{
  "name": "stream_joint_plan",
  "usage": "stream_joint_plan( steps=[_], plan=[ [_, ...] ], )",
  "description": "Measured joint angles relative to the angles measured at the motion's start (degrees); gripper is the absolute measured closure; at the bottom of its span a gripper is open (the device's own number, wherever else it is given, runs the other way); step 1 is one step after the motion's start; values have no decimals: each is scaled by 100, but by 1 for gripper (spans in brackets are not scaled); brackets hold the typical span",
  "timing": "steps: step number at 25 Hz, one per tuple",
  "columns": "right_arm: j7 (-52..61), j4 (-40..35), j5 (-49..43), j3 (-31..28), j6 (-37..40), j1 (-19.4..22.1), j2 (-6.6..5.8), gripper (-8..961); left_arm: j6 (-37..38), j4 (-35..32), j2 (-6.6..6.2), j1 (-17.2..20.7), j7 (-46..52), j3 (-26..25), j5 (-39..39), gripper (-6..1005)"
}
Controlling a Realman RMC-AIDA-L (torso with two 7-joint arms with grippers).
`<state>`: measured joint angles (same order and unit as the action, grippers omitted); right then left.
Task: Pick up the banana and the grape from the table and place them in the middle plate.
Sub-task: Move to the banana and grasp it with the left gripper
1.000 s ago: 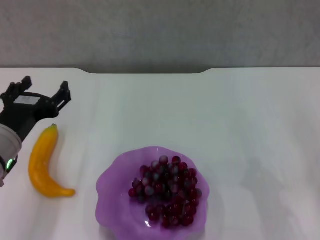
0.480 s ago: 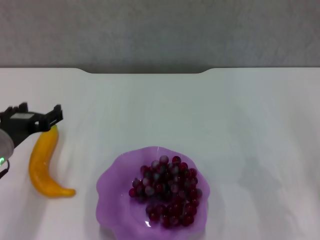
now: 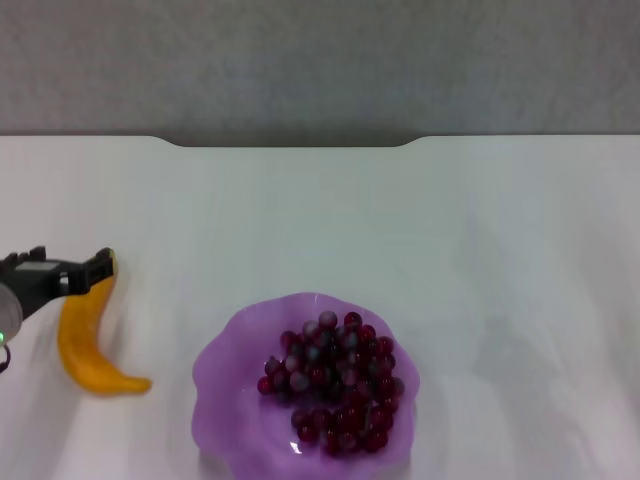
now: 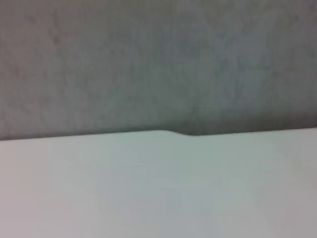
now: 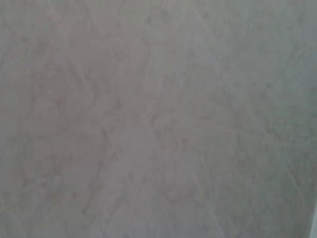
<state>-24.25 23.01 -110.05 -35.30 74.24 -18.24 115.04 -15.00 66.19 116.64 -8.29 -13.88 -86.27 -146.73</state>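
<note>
At table [image 3: 300, 210] left, left gripper [image 3: 62, 268] spread over banana [image 3: 82, 335] stem end.

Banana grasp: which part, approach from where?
Grip the banana at its thick middle, from above, fingers across its width. It lies flat on the table, curved, tapering at both ends. The left gripper is open over the stem end.

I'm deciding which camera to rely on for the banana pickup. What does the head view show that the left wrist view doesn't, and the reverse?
Only the head view shows the banana, the grape bunch lying in the middle plate, and the left gripper at the banana's stem end, jaws open. The left wrist view shows nothing of its own. Both share the white table and the notch in its far edge.
</note>
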Motion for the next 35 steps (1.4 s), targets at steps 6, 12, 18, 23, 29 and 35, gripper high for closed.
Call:
stream_joint_plan(
  steps=[6,12,18,23,29,35],
  plan=[
    [25,-7,11,62,-4,-7,2,921,-142,-324,3,-169,16,-67,-404,121],
    [30,-8,10,64,-7,-11,1,921,-375,-532,-11,-370,25,-61,-436,121],
    [32,-7,10,91,-7,-26,1,921,-532,-895,-6,-659,26,-26,-436,121],
    [34,-1,11,143,-7,-25,1,921,-474,-1229,-20,-894,25,-74,-436,122],
    [34,17,10,151,-7,-28,1,921,-383,-1412,-28,-1059,6,-124,-436,121],
    [34,27,10,199,-7,-30,1,921,-348,-1835,-35,-1274,-3,-173,-443,122]
  ],
)
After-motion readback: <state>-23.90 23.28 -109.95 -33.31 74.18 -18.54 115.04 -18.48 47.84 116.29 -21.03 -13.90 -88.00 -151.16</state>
